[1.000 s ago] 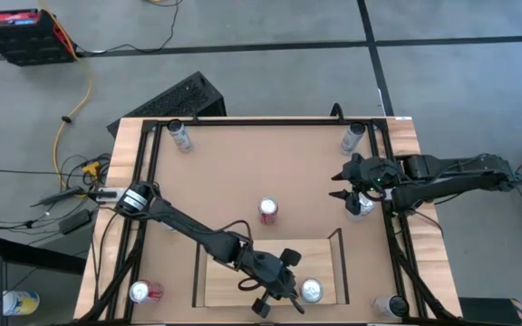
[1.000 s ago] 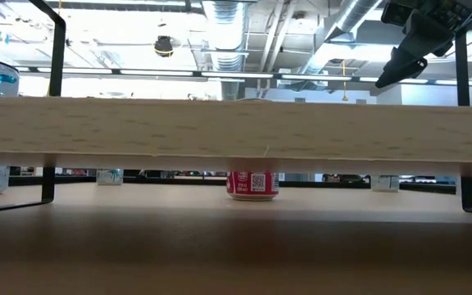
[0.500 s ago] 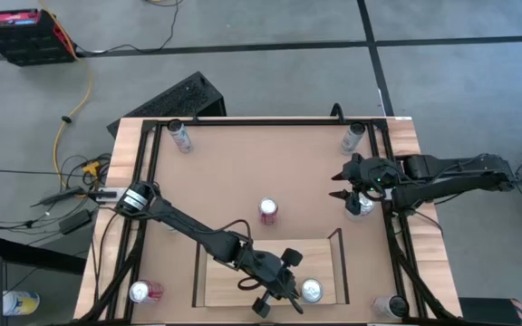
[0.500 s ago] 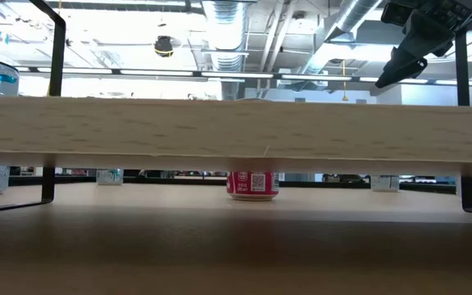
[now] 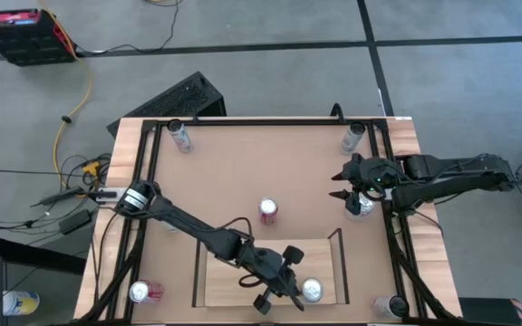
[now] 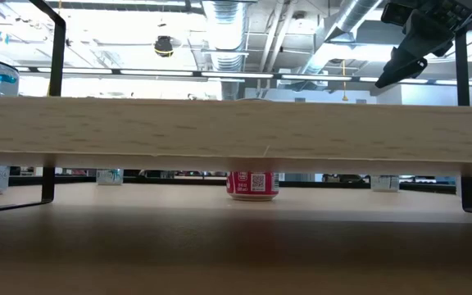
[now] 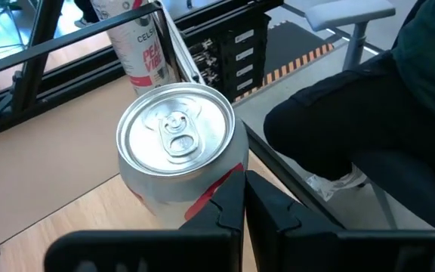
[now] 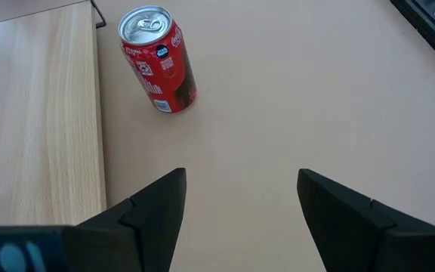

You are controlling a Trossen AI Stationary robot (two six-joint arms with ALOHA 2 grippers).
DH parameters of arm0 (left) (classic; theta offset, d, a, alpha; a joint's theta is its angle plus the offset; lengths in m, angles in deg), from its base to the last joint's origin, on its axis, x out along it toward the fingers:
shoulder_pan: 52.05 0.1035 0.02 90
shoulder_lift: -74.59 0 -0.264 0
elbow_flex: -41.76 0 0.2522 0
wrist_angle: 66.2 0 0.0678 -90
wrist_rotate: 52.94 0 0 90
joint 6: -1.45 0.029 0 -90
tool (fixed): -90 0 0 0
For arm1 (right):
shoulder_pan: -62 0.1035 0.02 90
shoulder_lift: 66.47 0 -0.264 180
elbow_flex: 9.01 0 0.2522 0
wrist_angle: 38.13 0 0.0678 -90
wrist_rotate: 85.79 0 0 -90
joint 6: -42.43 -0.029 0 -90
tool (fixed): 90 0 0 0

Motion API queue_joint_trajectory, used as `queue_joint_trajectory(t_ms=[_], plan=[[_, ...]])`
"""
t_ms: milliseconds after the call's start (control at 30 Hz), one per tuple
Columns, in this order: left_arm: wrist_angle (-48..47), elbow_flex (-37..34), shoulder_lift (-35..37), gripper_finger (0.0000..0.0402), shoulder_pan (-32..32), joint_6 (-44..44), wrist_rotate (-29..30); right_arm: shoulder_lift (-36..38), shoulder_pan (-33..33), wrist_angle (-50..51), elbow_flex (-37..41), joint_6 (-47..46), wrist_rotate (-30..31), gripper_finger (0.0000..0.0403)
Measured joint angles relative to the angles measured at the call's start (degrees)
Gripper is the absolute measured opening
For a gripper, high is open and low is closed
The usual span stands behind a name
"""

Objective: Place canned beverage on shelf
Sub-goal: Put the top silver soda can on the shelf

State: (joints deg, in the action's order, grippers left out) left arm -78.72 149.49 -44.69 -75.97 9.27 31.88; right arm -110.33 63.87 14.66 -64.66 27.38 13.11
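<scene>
A silver-topped can [image 5: 311,290] stands upright on the pale wood shelf [image 5: 229,272], near its right end rail; it also shows in the left wrist view [image 7: 176,143]. My left gripper [image 5: 279,282] is shut, its fingertips [image 7: 232,198] close beside that can's side. A red can [image 5: 268,211] stands on the brown tabletop just beyond the shelf; it also shows in the right wrist view [image 8: 159,68] and the low view [image 6: 252,183]. My right gripper [image 5: 341,184] hangs open and empty over the table's right side, above the tabletop [image 8: 240,196]. My left gripper's shut fingertips lie against or just short of the can's side wall [image 7: 202,198], below its rim, slanting down from above. I cannot tell whether they touch it. The can stands upright on the shelf board.
More cans stand at the table's corners [image 5: 180,136], [image 5: 352,138], [image 5: 143,292], [image 5: 392,306], and one stands under my right arm [image 5: 361,205]. A black frame rims the tabletop [image 5: 243,122]. A seated person's dark legs [image 7: 368,113] show beyond the table's near edge.
</scene>
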Motion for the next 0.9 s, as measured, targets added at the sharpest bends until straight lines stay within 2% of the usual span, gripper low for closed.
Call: queue_joint_trajectory(t_ms=[467,600,900], plan=[[2.0,0.0,-1.1,0.0000,0.4,-0.1,-3.1,0.0,0.0,0.0,0.0,0.0,0.0,0.0279],[3.4,0.0,-3.0,0.0000,0.4,0.2,-6.5,0.0,0.0,-0.1,-0.1,0.0,0.0,0.0279],[1.5,0.0,0.7,0.0000,0.4,1.0,-3.8,0.0,-0.1,0.7,-0.1,-0.1,0.0,0.0279]])
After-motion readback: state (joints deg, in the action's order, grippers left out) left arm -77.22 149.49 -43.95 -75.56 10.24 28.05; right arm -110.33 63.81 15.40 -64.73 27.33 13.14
